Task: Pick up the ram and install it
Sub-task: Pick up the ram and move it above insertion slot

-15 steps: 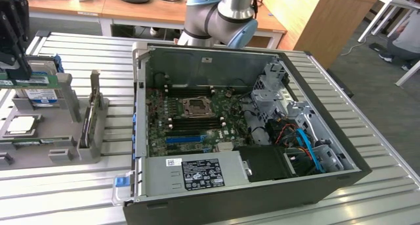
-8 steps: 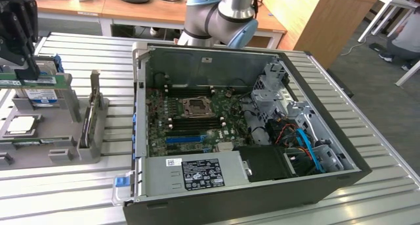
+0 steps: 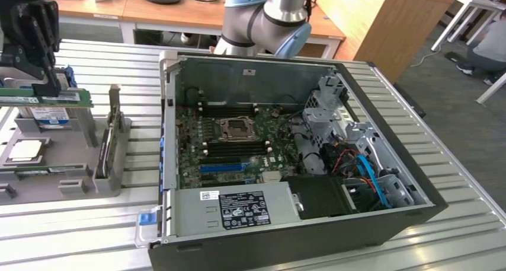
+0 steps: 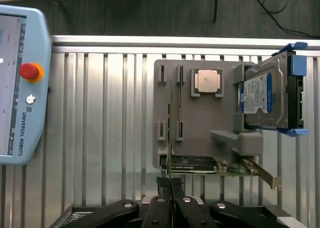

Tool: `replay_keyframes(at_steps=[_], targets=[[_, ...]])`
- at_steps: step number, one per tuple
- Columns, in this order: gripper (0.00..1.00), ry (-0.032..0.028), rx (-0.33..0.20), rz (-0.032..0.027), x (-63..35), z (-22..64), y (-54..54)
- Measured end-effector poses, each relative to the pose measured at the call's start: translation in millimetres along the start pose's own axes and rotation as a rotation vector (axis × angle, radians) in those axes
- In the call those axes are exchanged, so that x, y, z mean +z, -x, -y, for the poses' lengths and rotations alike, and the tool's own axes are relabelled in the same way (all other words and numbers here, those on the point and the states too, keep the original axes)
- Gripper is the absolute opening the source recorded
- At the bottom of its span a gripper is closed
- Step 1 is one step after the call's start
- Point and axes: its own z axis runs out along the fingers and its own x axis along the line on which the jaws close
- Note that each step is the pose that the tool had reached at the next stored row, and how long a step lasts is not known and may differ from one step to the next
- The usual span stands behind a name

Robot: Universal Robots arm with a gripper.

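Note:
The ram [image 3: 70,97], a thin green stick, is held level above the grey parts holder [image 3: 63,185] at the exterior view's left. My black gripper [image 3: 46,88] is shut on its upper edge. In the wrist view the ram [image 4: 170,123] shows edge-on as a thin line running out from my shut gripper [image 4: 170,185], over the holder [image 4: 200,123]. The open computer case [image 3: 411,214] lies to the exterior view's right, with its green motherboard [image 3: 237,152] and the processor socket [image 3: 236,128] exposed.
The holder carries a silver hard drive [image 4: 262,98], a square processor [image 4: 207,81] and a graphics card [image 4: 192,164]. A teach pendant [image 4: 20,88] lies on the slatted metal table [image 3: 474,241]. The arm's base [image 3: 265,19] stands behind the case.

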Motion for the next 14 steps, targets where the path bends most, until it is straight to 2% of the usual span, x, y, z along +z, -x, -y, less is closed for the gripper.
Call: replay_keyframes(at_steps=[6, 14], targets=[[0.11, -0.0001, 0.0, 0.0, -0.5, 11.8, 0.2], [0.11, 0.0, 0.0, 0.0001, -1.3, 31.7, 0.5]])
